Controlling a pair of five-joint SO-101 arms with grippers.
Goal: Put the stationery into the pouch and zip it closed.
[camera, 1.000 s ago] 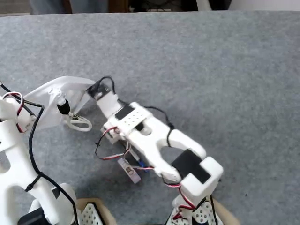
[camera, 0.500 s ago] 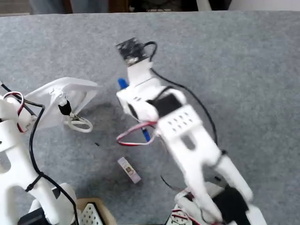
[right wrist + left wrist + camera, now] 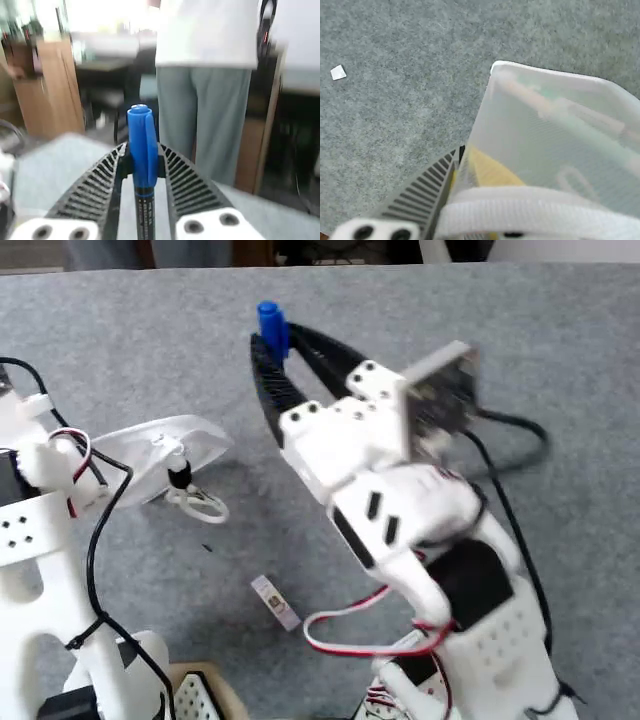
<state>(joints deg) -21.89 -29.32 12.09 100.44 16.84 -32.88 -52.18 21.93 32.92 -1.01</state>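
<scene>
My right gripper [image 3: 272, 355] is raised above the far middle of the table, shut on a blue marker [image 3: 268, 322] that sticks out past its black fingers. In the right wrist view the marker [image 3: 142, 127] stands capped end outward inside the gripper [image 3: 144, 152]. A translucent white pouch [image 3: 160, 450] hangs at the left, held at its edge by my left gripper [image 3: 470, 200], which is shut on it. Through the pouch wall [image 3: 555, 145] I see pale stationery and something yellow. A white cord loop [image 3: 197, 504] dangles from the pouch.
A small pale eraser-like block [image 3: 275, 602] lies on the grey mat near the front, between the arm bases. A white scrap [image 3: 338, 72] sits on the mat in the left wrist view. A person stands beyond the table's far edge.
The right arm swung up and away from the pouch toward the far side, carrying the blue marker. The left arm shifted the pouch slightly right.
</scene>
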